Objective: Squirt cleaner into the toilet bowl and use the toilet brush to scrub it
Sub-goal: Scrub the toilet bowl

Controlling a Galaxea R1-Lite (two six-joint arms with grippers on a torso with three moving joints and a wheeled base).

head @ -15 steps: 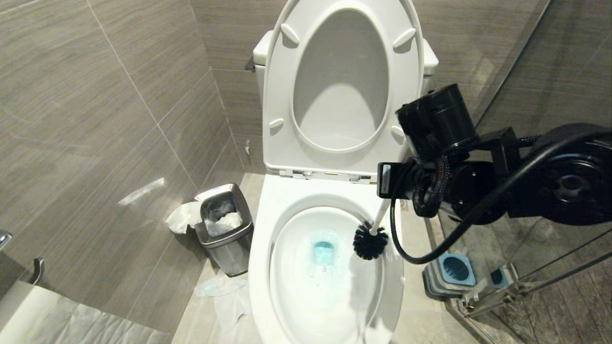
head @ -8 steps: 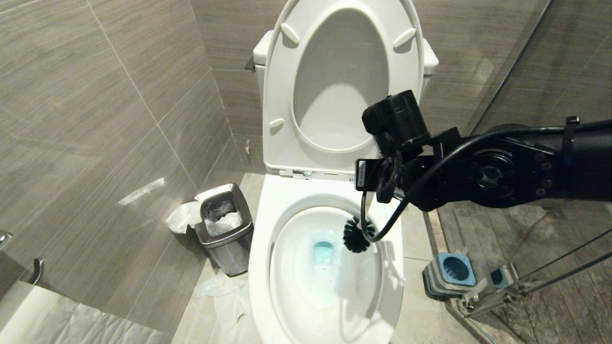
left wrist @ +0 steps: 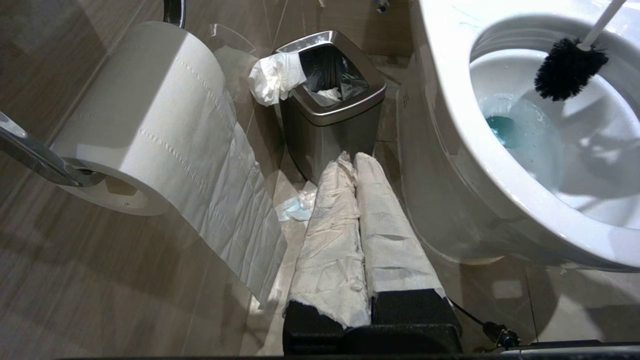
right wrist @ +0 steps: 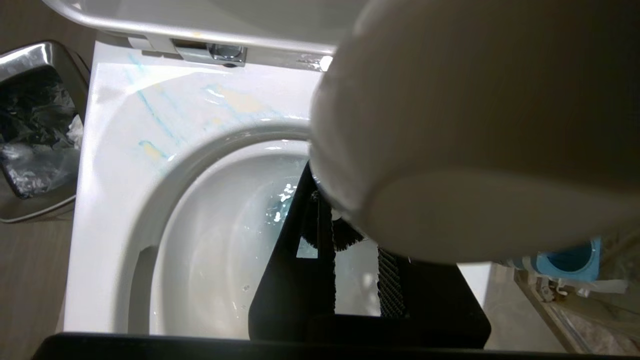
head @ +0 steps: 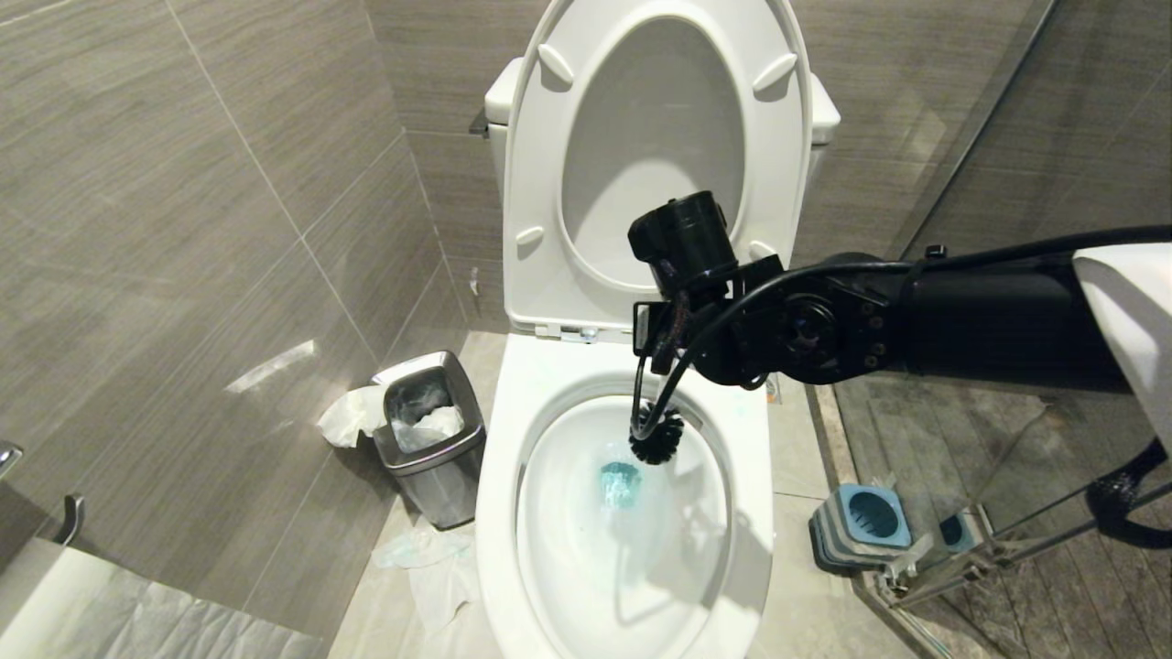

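Observation:
The white toilet bowl [head: 509,430] stands with its seat and lid raised. Teal-blue cleaner [head: 621,483] tints the water at the drain and streaks the rim [right wrist: 145,107]. My right gripper [head: 652,352] reaches in from the right, over the far part of the bowl. It is shut on the white handle of the toilet brush [right wrist: 475,125]. The black bristle head [head: 656,437] hangs inside the basin near the back wall, just above the cleaner. The left wrist view shows the brush head [left wrist: 567,67] and the handle above it. My left gripper [left wrist: 351,161] is shut and empty, its fingers wrapped in white paper, low beside the bowl.
A small steel waste bin [head: 430,430] with tissue hanging over its edge stands on the floor left of the toilet. The blue-topped brush holder [head: 865,522] sits on the floor at the right by a glass partition. A toilet roll [left wrist: 145,115] hangs on the left wall.
My right arm has swung left and stretched out over the bowl. The brush head has gone from the basin's right wall to its back middle, near the drain.

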